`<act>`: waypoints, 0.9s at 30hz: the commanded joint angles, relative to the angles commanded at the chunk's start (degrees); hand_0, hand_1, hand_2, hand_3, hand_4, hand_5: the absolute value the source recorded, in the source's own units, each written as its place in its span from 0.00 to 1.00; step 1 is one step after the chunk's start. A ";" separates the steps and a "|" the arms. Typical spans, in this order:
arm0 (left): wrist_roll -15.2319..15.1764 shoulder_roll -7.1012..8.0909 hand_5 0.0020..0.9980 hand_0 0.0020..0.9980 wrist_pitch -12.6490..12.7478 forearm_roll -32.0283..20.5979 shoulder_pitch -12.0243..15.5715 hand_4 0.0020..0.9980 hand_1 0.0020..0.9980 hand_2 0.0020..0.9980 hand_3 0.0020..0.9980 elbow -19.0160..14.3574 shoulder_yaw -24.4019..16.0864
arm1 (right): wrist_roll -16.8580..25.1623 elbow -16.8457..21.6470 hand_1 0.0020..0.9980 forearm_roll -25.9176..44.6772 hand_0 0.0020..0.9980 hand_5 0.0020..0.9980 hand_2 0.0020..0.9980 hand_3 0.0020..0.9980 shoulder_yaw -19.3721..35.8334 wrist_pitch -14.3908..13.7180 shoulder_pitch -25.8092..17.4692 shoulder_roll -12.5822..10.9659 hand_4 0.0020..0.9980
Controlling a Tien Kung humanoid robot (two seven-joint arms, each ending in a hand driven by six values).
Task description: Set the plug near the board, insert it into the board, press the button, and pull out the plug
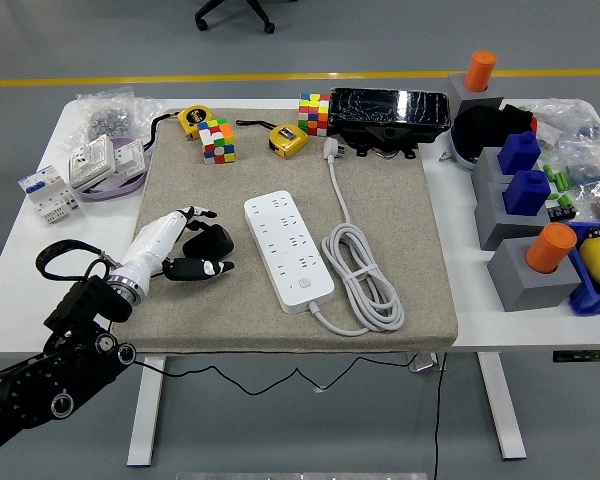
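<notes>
One hand, our left hand [185,248], rests at nine o'clock of the power strip [288,251], fingers loosely curled, holding nothing. Our plug [331,148] lies by its fingers, the strip's own cable [365,277] coiled at three.

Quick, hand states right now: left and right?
Left hand: open, fingers relaxed, holding nothing, on the mat beside the power strip.
Right hand: not in view.

Left arm [50,375], black and jointed, enters from the lower-left corner and reaches forward over the table. Its white-backed left hand [180,250] lies low, palm turned inward, black fingers [202,267] loosely curled and relaxed, grasping nothing. Right arm out of view.
</notes>
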 joint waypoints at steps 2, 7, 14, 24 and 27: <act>0.12 -0.09 0.18 0.53 0.17 0.11 -0.09 0.89 0.56 0.54 0.57 0.18 0.05 | 0.08 0.01 0.63 -0.04 0.54 0.42 0.63 0.55 0.02 -0.07 -0.01 -0.01 0.90; -0.05 -0.56 0.15 0.40 1.84 2.12 -0.48 0.79 0.42 0.50 0.54 1.43 0.28 | 0.30 0.07 0.63 -0.05 0.54 0.42 0.62 0.55 -0.04 -0.20 -0.02 -0.05 0.89; -0.24 -0.48 0.05 0.34 2.78 1.94 -0.15 0.64 0.36 0.48 0.54 0.56 -0.06 | 0.37 0.10 0.63 -0.11 0.54 0.42 0.62 0.55 -0.01 -0.25 -0.01 -0.02 0.89; -0.97 -0.06 0.05 0.33 0.86 -3.88 -1.11 0.64 0.34 0.45 0.52 -5.64 1.28 | 0.36 0.14 0.63 -0.02 0.54 0.42 0.62 0.55 -0.13 -0.25 -0.02 -0.07 0.89; -0.86 -0.76 0.05 0.33 0.29 -5.04 -2.06 0.64 0.34 0.45 0.52 -5.82 2.31 | 0.37 0.19 0.63 0.05 0.54 0.42 0.62 0.55 -0.28 -0.25 0.02 -0.08 0.89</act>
